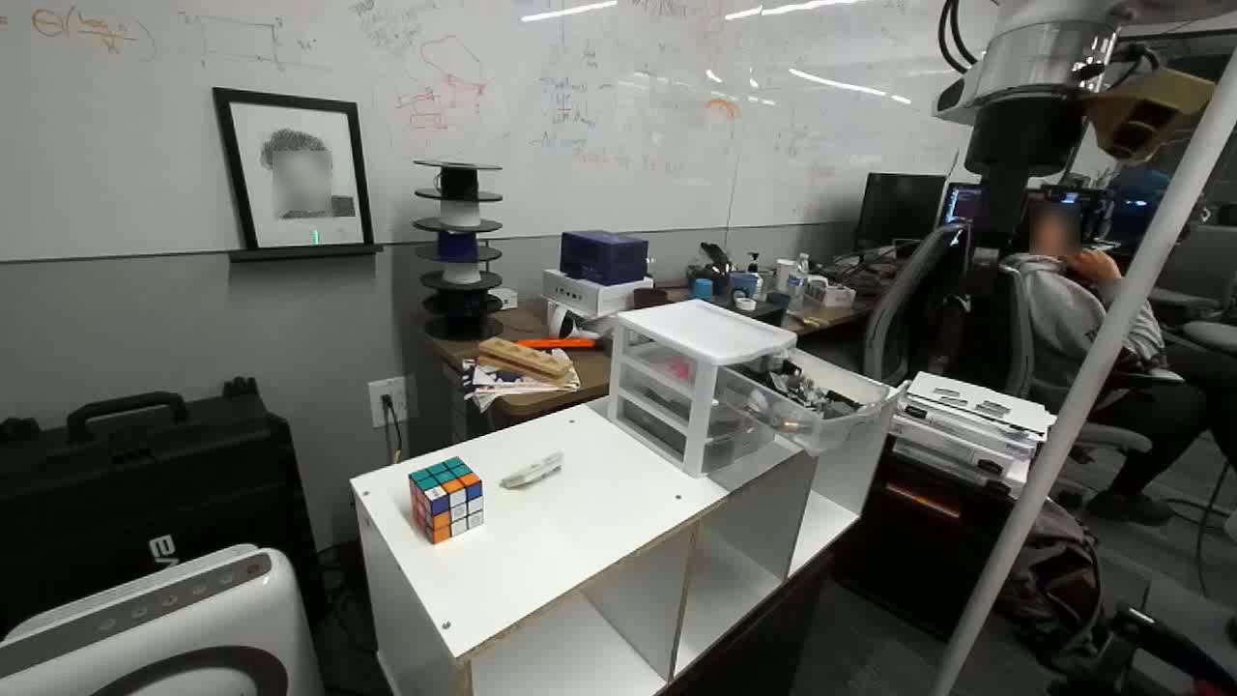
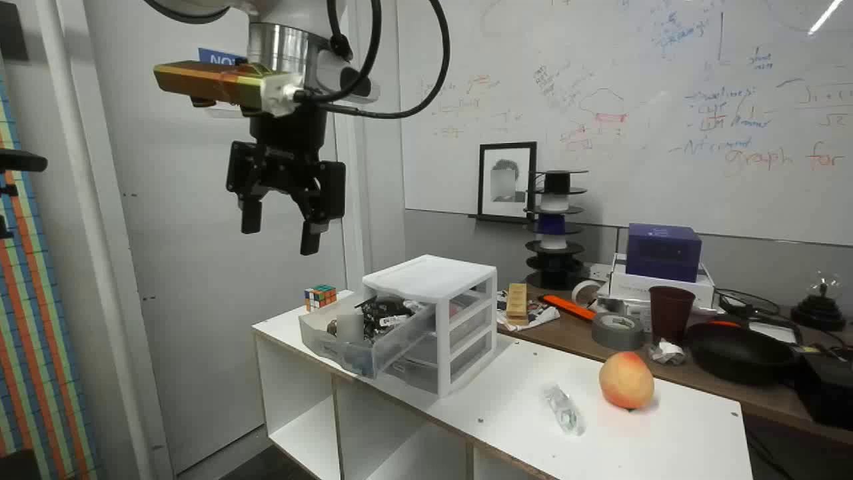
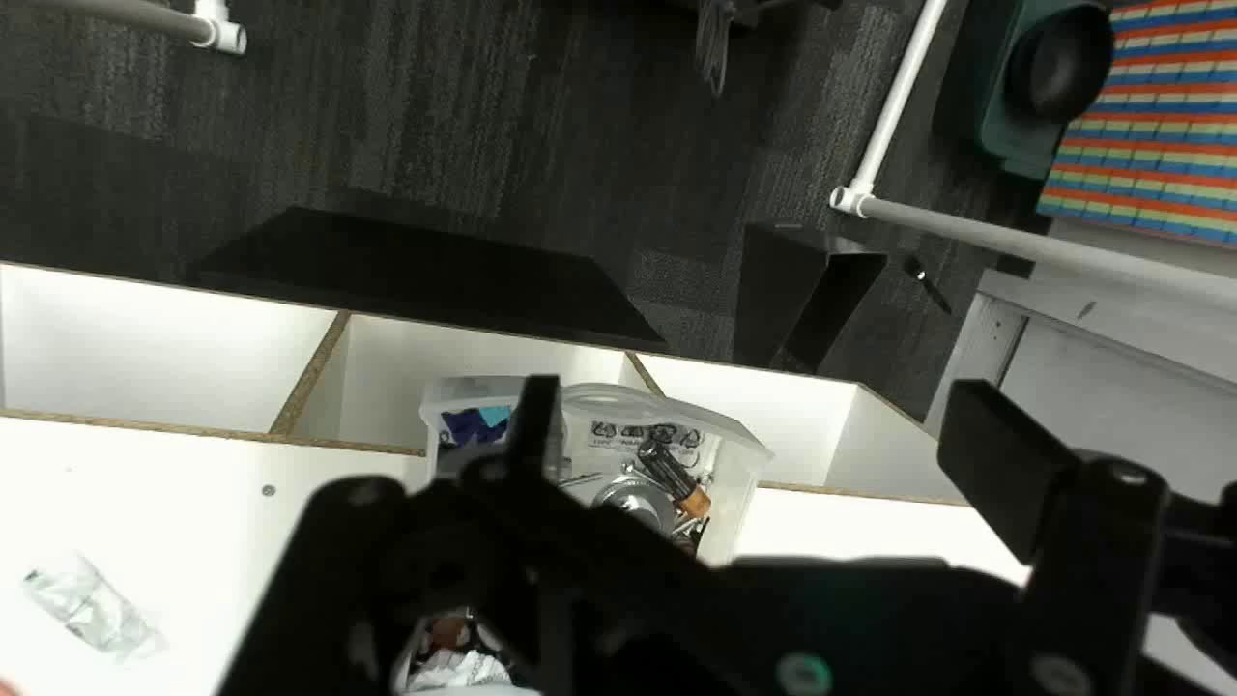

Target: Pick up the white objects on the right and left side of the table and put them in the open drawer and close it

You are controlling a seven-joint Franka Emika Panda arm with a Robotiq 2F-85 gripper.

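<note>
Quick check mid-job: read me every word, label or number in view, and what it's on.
"graph for": in red on the whiteboard.
"Θ(": opens an orange formula there.
"NOT": blue sign, partly hidden by the arm.
Too small, blurred or unclear: other whiteboard writing, print on the white box, the row printed inside the open drawer, sideways logo on the black case.

Drawer unit [image 2: 443,340] bars low path between white pieces [image 1: 532,471] [image 2: 564,409]; free air above drawer [image 2: 403,339].

White objects [image 1: 532,471] on table [image 1: 580,527], drawer [image 2: 403,341] open
</note>
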